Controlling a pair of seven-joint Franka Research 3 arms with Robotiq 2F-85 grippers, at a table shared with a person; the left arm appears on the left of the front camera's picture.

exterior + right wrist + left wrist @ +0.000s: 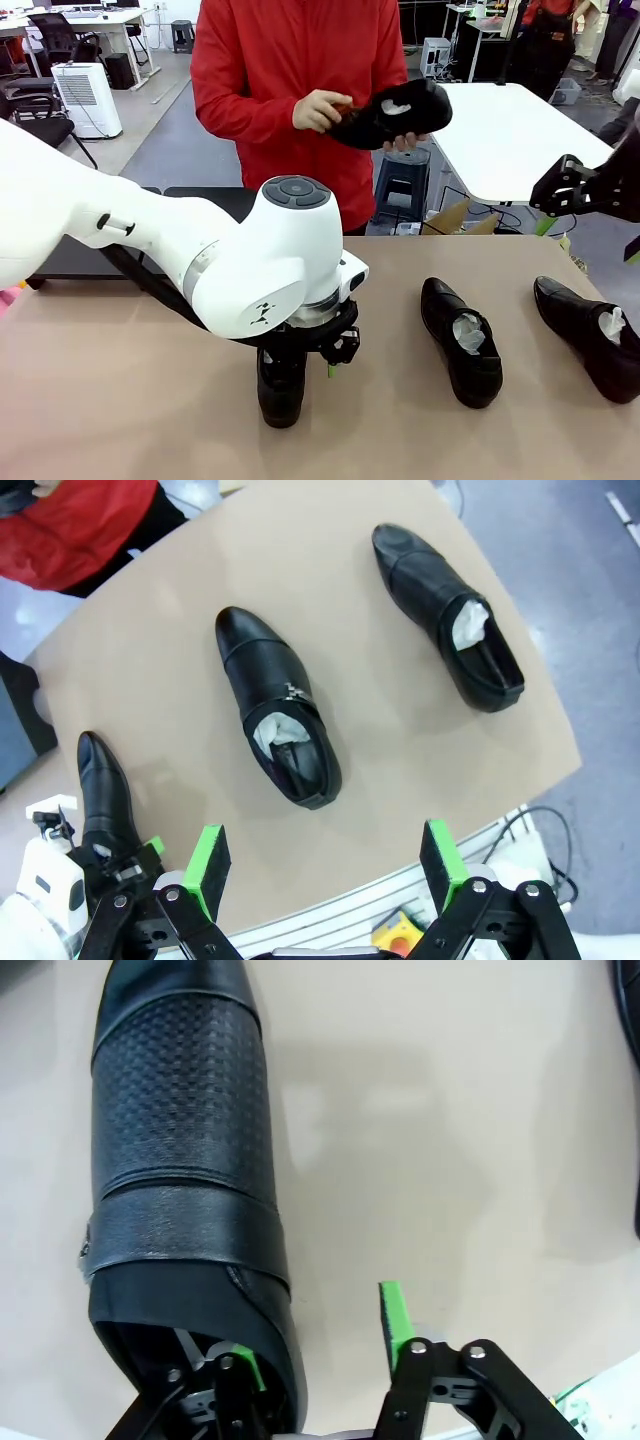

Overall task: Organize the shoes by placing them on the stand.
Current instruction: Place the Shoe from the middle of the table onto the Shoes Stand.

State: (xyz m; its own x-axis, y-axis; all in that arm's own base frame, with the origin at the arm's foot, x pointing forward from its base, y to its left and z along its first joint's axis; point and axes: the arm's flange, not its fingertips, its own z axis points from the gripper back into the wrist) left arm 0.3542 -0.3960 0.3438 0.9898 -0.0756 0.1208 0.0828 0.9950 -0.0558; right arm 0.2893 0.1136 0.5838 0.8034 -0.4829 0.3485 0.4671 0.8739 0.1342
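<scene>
My left gripper (300, 370) is down at the heel of a black shoe (280, 390) near the table's front. In the left wrist view one finger sits inside that shoe's (180, 1160) opening. The other finger's green pad (393, 1315) stands outside, a gap away from the side wall. Two more shoes (462, 340) (590, 335), stuffed with white paper, lie to the right. A person in red holds another shoe (395, 112) above the far edge. My right gripper (325, 855) hangs open and empty above the right side (560, 200). The black stand (215, 200) lies at the far left.
The person's other hand (320, 110) rests on the held shoe with something small and brown in it. My left arm's big white body (200, 250) covers the table's left middle. Behind the table stand a blue stool (405, 185) and a white table (510, 130).
</scene>
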